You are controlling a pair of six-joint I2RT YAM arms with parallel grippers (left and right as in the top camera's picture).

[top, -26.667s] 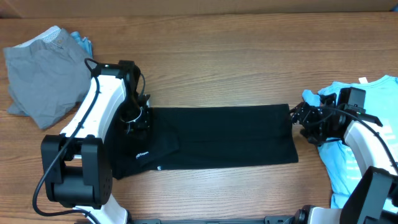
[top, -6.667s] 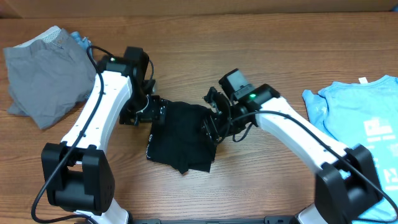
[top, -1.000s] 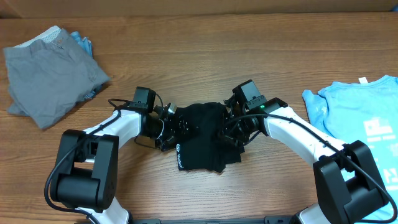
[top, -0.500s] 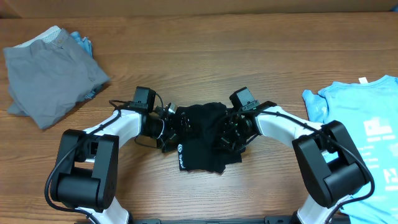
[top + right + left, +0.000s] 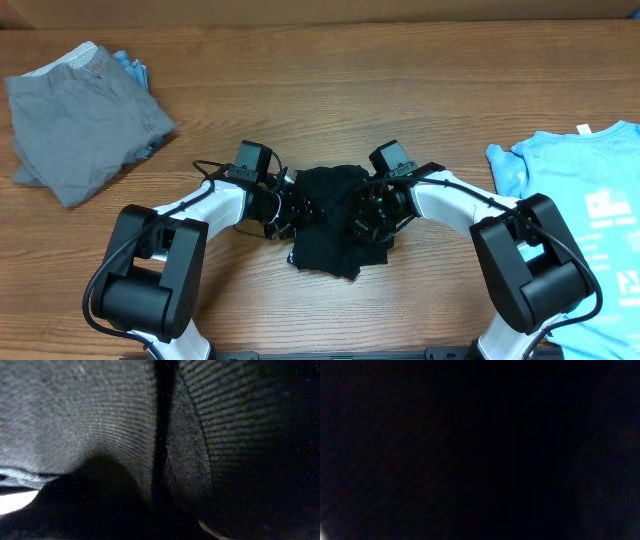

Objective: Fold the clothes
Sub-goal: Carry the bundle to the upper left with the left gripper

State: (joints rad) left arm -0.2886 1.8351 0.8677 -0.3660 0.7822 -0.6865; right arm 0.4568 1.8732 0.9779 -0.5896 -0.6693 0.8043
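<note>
A black garment [image 5: 330, 235] lies bunched in a small folded heap at the table's middle. My left gripper [image 5: 300, 210] is pushed into its left edge, and black cloth [image 5: 480, 450] fills the whole left wrist view, so the jaws do not show. My right gripper [image 5: 365, 218] is pressed into the heap's right side and is shut. Ribbed dark fabric [image 5: 100, 420] with a deep crease fills the right wrist view, and the fingers are lost in shadow. Whether it pinches cloth does not show.
A grey garment [image 5: 80, 120] lies crumpled at the far left over a bit of light blue cloth [image 5: 130, 68]. A light blue T-shirt [image 5: 590, 230] is spread at the right edge. Bare wooden table [image 5: 330, 110] lies behind the heap.
My left arm has slid right, deeper into the black garment's left edge. The heap is narrower. The right arm has moved far to the left and stayed low on the cloth.
</note>
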